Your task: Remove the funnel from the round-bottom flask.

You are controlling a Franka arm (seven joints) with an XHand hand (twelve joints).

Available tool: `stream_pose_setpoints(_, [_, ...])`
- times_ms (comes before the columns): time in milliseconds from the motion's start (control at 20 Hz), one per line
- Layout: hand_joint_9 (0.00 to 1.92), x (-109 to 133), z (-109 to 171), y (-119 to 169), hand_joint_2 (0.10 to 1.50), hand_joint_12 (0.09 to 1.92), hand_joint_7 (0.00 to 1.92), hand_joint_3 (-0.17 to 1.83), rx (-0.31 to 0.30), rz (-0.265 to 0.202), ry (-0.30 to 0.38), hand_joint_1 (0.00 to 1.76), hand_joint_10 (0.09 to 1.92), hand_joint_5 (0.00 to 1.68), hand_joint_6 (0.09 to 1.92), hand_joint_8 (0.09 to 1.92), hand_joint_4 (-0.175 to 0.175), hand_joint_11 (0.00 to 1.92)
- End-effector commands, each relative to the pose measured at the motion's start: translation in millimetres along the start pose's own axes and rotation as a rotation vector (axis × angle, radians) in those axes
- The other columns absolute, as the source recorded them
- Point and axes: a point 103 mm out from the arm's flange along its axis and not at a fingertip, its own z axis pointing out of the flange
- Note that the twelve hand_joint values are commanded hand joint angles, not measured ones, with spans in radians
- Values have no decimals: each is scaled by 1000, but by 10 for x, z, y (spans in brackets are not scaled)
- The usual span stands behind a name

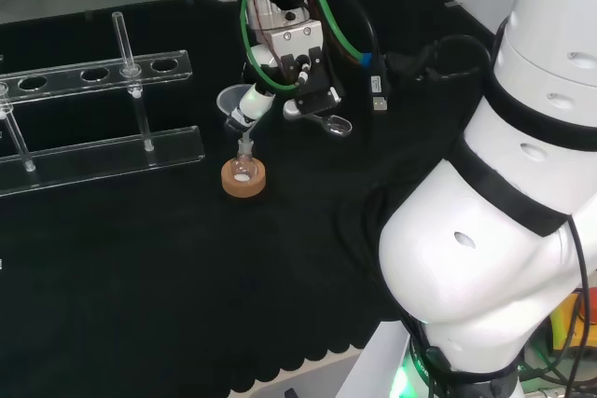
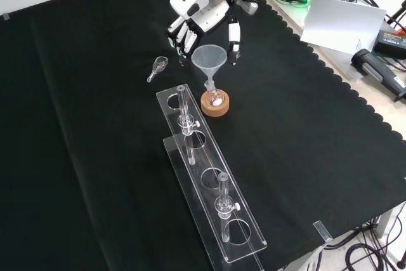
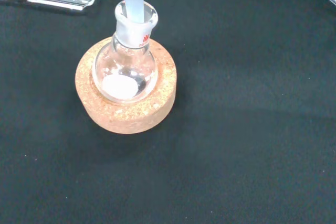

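Observation:
A clear funnel stands with its stem in the neck of a small round-bottom flask. The flask sits on a cork ring near the middle of the cloth. In the wrist view the funnel stem is inside the flask, which holds a little white powder and rests on the cork ring. In the front view the hand hangs just behind the funnel with its fingers pointing down, fairly straight. In the head view one finger of the hand reaches the funnel above the flask.
A long clear test-tube rack with upright glass tubes lies in front of the flask in the front view, seen as the rack at the left in the head view. A small glass scoop lies right of the hand.

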Motion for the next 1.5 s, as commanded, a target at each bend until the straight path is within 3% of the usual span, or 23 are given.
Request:
stream_pose_setpoints(50, [468,-90,-149,-45,723,1174,887,37,-18,1,-23,723,637,664,87,289,24,0])
stream_pose_setpoints(1500, [488,-176,-520,-127,725,1185,916,41,-85,-12,-44,729,618,683,87,277,19,0])
